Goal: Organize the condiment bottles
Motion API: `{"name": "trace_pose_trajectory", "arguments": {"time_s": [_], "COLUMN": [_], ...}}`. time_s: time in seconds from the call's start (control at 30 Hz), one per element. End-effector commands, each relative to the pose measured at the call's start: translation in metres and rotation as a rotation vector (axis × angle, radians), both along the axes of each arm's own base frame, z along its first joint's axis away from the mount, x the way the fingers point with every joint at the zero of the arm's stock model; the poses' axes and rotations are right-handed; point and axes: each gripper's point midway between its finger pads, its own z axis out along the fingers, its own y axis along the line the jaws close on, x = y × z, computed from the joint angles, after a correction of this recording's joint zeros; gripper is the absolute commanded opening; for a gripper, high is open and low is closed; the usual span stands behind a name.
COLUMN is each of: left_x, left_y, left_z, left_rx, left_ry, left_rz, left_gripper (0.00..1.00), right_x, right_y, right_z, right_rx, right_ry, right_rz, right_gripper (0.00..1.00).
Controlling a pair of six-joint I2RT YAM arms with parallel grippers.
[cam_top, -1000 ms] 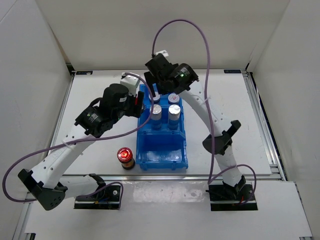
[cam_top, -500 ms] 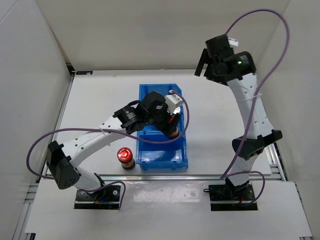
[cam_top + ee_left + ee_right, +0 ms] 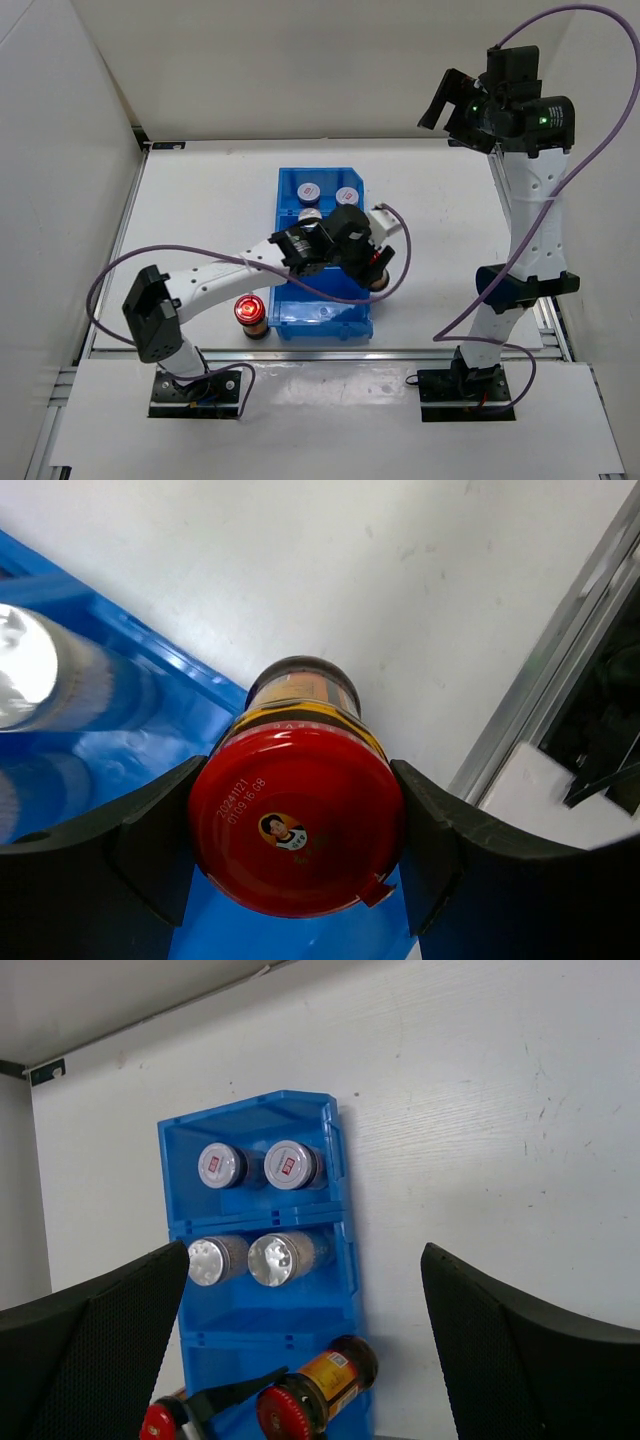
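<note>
My left jaws were clamped on the cap of a red-capped jar (image 3: 297, 825). They held it tilted over the right-hand wall of the blue bin (image 3: 245, 1108), at the near compartment. I could not tell whether the jar touched the plastic. My right jaws stood wide apart with nothing between them, raised high over the far right of the desk (image 3: 200, 200).

The bin's far compartment held a marked silver jar (image 3: 221, 1165) beside another marked silver jar (image 3: 291, 1163), each upright with a small red mark on its cap. The middle compartment held a plain silver jar (image 3: 208, 1260) beside another plain silver jar (image 3: 277, 1258), also upright. A second red-capped jar (image 3: 250, 313) stood on the desk just beside the bin's near left corner.

The desk was white, closed in by white walls (image 3: 300, 70) at the left, far and right sides, with a metal rail (image 3: 525, 240) along its right edge.
</note>
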Motion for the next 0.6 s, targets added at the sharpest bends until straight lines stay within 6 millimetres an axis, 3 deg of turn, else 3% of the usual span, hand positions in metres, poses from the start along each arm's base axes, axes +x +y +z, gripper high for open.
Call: {"name": "trace_pose_trajectory", "arguments": {"time_s": [0.0, 0.07, 0.2, 0.33, 0.47, 0.5, 0.57], "left_x": [-0.005, -0.007, -0.015, -0.014, -0.019, -0.02, -0.022], "left_y": [-0.005, -0.01, -0.003, 0.004, 0.009, 0.013, 0.016], "left_z": [0.02, 0.037, 0.034, 0.062, 0.067, 0.051, 0.048], "left_rx": [0.054, 0.069, 0.146, 0.114, 0.111, 0.145, 0.133], "left_ry": [-0.069, -0.113, -0.101, -0.161, -0.154, -0.139, -0.144], "left_rz": [0.006, -0.018, -0.029, 0.014, 0.029, 0.026, 0.027], "left_gripper": [0.11, 0.11, 0.11, 0.11, 0.11, 0.11, 0.11], "right_x": [-0.05, -0.047, -0.038, -0.029, -0.03, -0.03, -0.03], "right_y": [-0.011, -0.012, -0.002, 0.003, 0.005, 0.005, 0.005], "right_z": [-0.039, -0.042, -0.051, -0.055, -0.055, -0.057, -0.057], "right_rx": [-0.039, -0.041, -0.01, 0.004, 0.012, 0.011, 0.011], "right_ry": [0.25, 0.259, 0.291, 0.299, 0.3, 0.309, 0.309], "right_rz": [0.085, 0.09, 0.125, 0.14, 0.148, 0.148, 0.148], "right_gripper": [1.0, 1.0, 1.0, 1.0, 1.0, 1.0, 1.0]}}
